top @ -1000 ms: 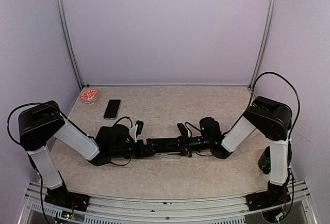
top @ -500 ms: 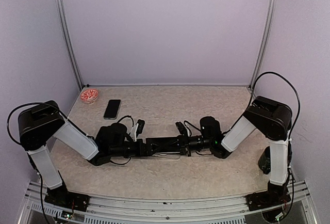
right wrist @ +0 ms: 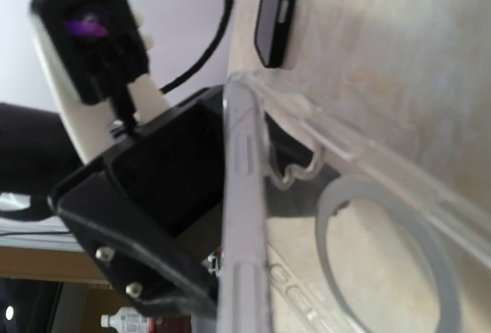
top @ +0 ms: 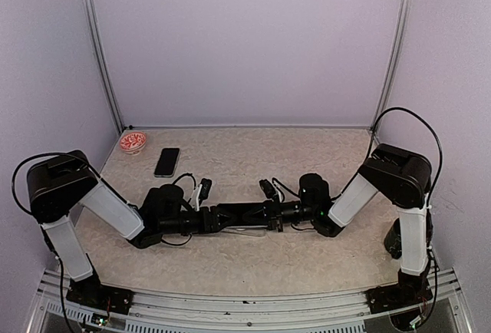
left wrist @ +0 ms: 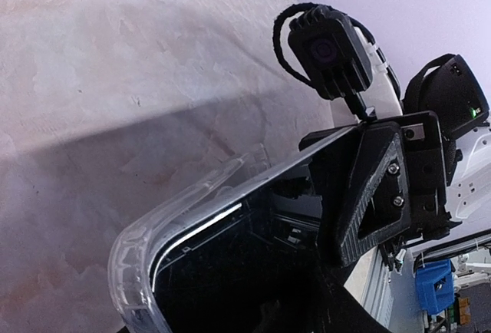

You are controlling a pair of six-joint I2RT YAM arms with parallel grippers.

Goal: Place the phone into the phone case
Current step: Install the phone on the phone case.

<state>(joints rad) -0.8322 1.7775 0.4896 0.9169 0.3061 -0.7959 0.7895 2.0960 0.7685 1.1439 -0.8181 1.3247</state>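
Hardware hides most of the clear phone case [top: 247,230], which sits low over the table [top: 253,156] between the two arms. The right gripper [top: 266,213] is clamped on one end of the case; whether the left gripper [top: 221,218] has hold of the other end cannot be told. Raised marks on the case are too blurred to read. The phone [top: 166,162] lies well apart at far left, near a red bowl [top: 133,142].

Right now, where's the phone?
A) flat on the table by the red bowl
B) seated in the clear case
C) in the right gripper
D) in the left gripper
A: the phone lies flat on the table next to the red bowl, well apart from the clear case.
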